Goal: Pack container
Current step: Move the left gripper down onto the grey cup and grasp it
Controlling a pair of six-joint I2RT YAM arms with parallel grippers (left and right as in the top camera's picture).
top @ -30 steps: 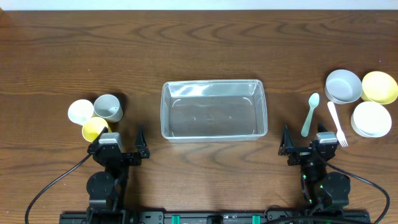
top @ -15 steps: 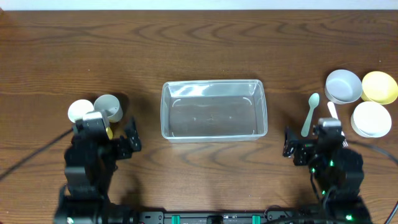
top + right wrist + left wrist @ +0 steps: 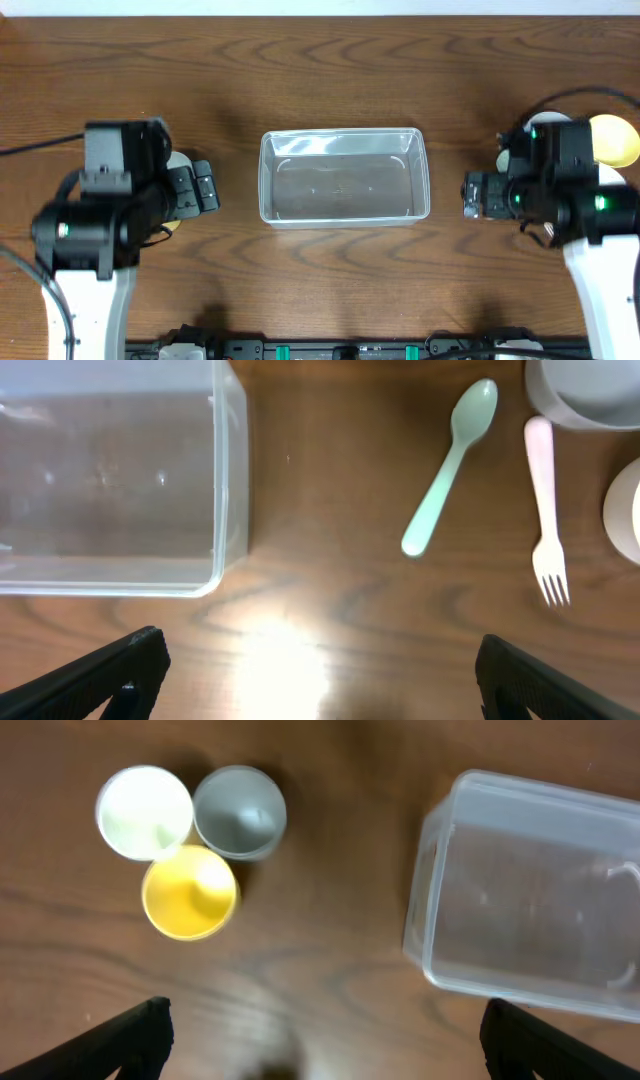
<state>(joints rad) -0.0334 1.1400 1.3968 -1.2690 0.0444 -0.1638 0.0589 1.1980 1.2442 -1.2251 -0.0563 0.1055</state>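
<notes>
Left claw (image 3: 325,1045) and right claw (image 3: 320,680) hover spread and empty; nothing is packed yet.

Ahead of the left claw, on its left finger's side, a round white plastic cup (image 3: 145,810), a grey cup (image 3: 240,812) and a yellow cup (image 3: 190,897) huddle touching, likely its share. The large clear rectangular plastic container (image 3: 344,177) sits empty on the wooden surface (image 3: 330,70) between the claws, central so either arm can fill it. Ahead of the right claw, on its right finger's side, lie a mint-green plastic spoon (image 3: 448,465) and a pink plastic fork (image 3: 545,510).
</notes>
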